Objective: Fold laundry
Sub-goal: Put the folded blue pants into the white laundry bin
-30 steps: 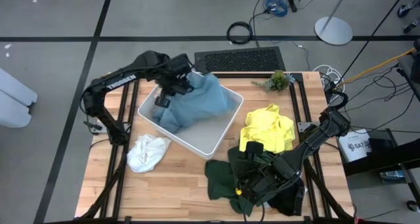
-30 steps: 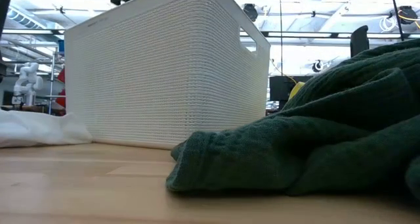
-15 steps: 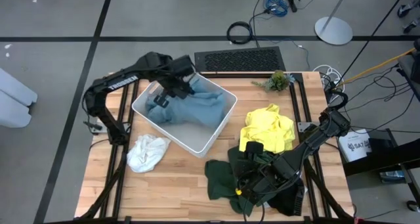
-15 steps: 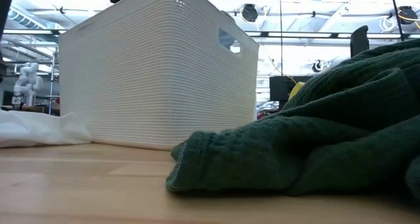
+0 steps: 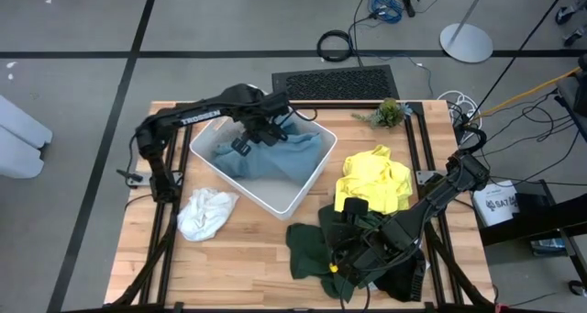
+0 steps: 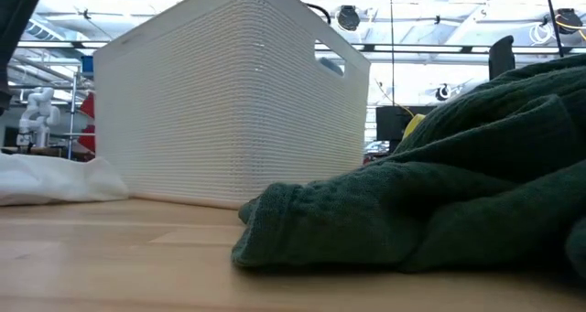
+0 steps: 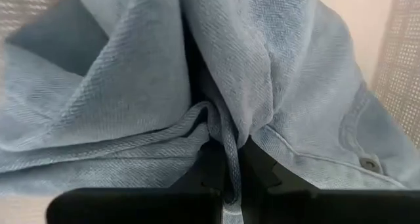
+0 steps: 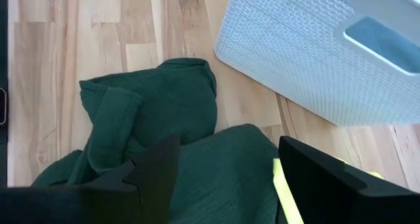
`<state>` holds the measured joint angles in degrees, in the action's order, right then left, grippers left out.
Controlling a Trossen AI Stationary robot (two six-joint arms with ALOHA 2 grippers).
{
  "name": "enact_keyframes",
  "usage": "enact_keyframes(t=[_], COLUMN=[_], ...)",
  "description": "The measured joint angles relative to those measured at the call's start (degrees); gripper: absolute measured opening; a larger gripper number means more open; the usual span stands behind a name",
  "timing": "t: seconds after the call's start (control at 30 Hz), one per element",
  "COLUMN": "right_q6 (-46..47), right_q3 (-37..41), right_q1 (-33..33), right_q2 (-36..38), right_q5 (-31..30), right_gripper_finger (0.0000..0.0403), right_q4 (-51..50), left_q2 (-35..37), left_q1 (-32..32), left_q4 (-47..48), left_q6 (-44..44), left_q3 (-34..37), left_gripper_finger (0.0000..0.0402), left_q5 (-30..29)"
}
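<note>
Since a second ago our left pincer (image 5: pixel 260 129), clamped on the light blue garment (image 5: pixel 275 152), has dipped a little lower over the tub (image 5: pixel 275 201), cloth trailing beneath it.

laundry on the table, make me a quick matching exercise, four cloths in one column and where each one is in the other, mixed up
Cloths:
1. light blue garment
2. yellow garment
3. dark green garment
4. white cloth

Places:
A. crumpled on bare wood beside the tub's left-arm side
B. under the right gripper
C. inside the tub, pinched by the left gripper
D. between tub and right arm

Pairs: 1-C, 2-D, 3-B, 4-A
</note>
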<state>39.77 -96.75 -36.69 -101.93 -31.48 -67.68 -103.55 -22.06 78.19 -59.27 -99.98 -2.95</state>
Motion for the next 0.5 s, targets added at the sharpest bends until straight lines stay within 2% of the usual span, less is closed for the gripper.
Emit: enact_keyframes(t=[0.1, 0.17, 0.37, 0.5], right_q6=[0.00, 0.00, 0.00, 0.33], right_q3=[0.00, 0.00, 0.00, 0.00], right_q1=[0.00, 0.00, 0.00, -0.11], right_q2=[0.00, 0.00, 0.00, 0.00], right_q5=[0.00, 0.00, 0.00, 0.02], right_gripper_finger=[0.0247, 0.0247, 0.0247, 0.0247], right_q4=[-0.05, -0.16, -0.57, -0.57], left_q2=[-2.09, -3.91, -9.64, -11.91], left_q1=[-0.40, -0.39, -2.66, -6.97], left_q4=[-0.30, -0.52, -3.18, -1.62], left_q6=[0.29, 0.42, 11.23, 18.44], left_q3=[0.00, 0.00, 0.04, 0.02], left_gripper_finger=[0.0019, 0.0019, 0.0020, 0.0020], left_q5=[3.73, 3.98, -5.75, -7.30])
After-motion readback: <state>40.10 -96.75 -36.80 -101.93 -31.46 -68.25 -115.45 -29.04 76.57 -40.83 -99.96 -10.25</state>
